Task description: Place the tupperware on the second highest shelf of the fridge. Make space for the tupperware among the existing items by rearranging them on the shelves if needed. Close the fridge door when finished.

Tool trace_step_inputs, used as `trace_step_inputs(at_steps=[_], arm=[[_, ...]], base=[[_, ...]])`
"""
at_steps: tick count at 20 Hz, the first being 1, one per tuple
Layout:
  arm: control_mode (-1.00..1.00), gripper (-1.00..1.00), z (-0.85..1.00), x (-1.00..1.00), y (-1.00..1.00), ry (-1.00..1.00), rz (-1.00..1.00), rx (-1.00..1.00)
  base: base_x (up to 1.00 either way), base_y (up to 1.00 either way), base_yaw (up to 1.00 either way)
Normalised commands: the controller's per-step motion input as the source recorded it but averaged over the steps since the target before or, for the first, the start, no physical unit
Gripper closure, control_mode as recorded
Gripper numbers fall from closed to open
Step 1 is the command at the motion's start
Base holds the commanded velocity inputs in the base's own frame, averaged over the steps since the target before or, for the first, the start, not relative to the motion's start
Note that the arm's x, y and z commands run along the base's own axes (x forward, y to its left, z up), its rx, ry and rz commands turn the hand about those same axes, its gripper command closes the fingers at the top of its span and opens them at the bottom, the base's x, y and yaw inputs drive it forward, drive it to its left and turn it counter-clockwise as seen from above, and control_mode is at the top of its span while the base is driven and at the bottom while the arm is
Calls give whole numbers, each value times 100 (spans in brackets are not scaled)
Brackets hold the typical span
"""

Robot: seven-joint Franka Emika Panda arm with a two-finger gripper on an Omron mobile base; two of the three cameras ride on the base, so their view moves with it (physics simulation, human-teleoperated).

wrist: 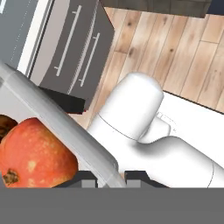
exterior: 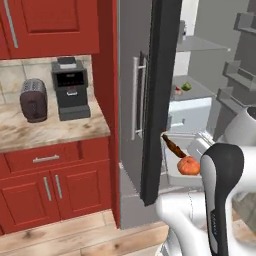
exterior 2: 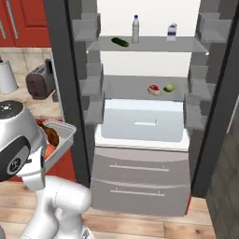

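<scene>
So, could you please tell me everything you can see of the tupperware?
The tupperware is a clear, grey-walled open tub of plastic look, no lid. It holds an orange-red round fruit and a brown item. It is off the shelves, in front of the open fridge, tilted. The end effector is shut on its rim.

We read no text, label, brand, number or sign anywhere; the small white-and-blue carton [exterior 2: 172, 30] and the black coffee machine [exterior: 71, 88] show no legible markings.
</scene>
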Motion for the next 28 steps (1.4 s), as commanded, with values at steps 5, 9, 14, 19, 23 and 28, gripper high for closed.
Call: trace_step_inputs(at_steps=[5, 9, 14, 19, 23, 28], arm=[[100, 100, 0, 0, 0, 0, 0, 0], [100, 100, 0, 0, 0, 0, 0, 0], [100, 100, 0, 0, 0, 0, 0, 0], [100, 100, 0, 0, 0, 0, 0, 0], [100, 100, 0, 0, 0, 0, 0, 0], [100, 100, 0, 0, 0, 0, 0, 0]], base=[[20, -98, -1], [85, -53, 2], [85, -3, 7], [65, -14, 11], [28, -22, 18], [24, -42, 18]])
